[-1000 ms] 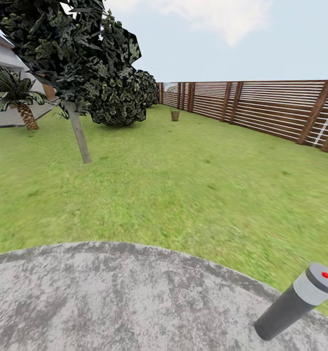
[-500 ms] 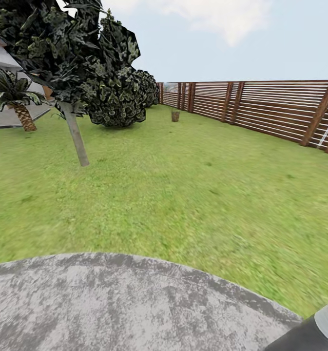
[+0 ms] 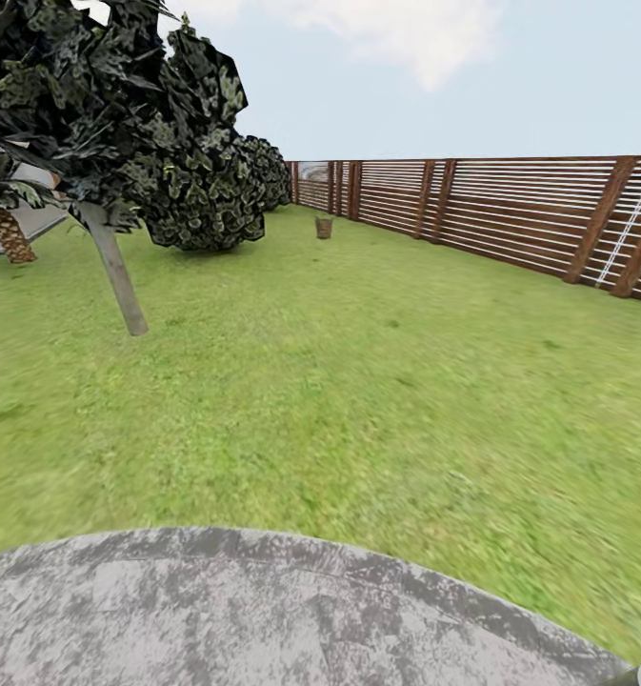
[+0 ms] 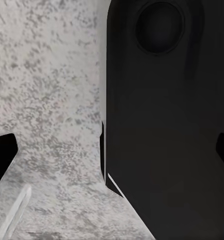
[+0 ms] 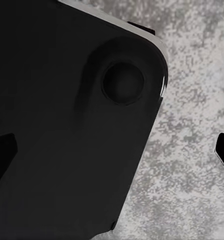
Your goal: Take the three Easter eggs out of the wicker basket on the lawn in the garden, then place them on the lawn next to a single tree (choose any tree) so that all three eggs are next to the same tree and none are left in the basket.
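Wicker basket far off across the lawn

Wicker basket [image 3: 324, 228] stands small at about 12 o'clock in the head view, on the lawn [image 3: 358, 381] near the brown slatted fence [image 3: 510, 214]; any eggs in it are too small to make out. A tree [image 3: 115, 276] with a grey-beige trunk leans at 10 o'clock, dark bushes [image 3: 206, 200] behind it. Grey stone patio [image 3: 244, 610] fills 6 o'clock.

Left pincer [image 4: 112, 155] and right pincer [image 5: 112, 155] each hang over speckled grey paving beside the robot's black body, fingertips spread wide, holding nothing, well apart from the basket.
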Robot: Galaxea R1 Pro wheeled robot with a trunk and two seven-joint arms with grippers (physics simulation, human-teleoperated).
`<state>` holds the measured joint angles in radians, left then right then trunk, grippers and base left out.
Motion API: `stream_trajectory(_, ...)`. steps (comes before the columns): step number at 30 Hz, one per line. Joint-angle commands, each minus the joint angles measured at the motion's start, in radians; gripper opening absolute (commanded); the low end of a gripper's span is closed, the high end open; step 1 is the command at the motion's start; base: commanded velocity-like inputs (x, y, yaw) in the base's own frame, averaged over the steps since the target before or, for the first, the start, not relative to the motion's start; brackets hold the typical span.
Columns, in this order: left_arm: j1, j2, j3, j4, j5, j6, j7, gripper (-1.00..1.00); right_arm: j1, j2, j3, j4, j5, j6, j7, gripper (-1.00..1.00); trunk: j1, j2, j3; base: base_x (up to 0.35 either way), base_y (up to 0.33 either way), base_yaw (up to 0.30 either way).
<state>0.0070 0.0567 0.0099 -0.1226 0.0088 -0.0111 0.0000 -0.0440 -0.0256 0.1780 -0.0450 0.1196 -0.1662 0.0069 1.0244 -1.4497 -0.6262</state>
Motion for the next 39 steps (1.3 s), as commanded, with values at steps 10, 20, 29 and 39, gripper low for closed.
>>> stream_trajectory(10,0.001,0.000,0.001,-0.002,0.001,-0.001,0.000,1.00,0.000,-0.001,-0.001,0.001,0.009,-0.003,0.000,1.00,0.001,0.000,-0.001,0.323,0.000,-0.130)
stream_trajectory(20,0.001,0.000,0.001,-0.002,0.000,-0.001,0.000,1.00,0.000,-0.004,0.004,0.007,0.014,-0.002,-0.004,1.00,0.001,0.000,-0.001,0.323,0.000,-0.010)
stream_trajectory(29,0.001,0.000,0.002,-0.002,0.000,-0.001,0.000,1.00,0.000,-0.004,0.003,0.005,0.013,-0.002,-0.004,1.00,0.001,0.000,-0.001,0.323,0.000,0.000)
stream_trajectory(39,0.001,0.000,0.002,-0.002,0.001,-0.001,0.000,1.00,0.000,0.000,0.005,0.005,0.014,-0.003,-0.004,1.00,0.001,0.000,-0.001,0.323,0.000,0.000)
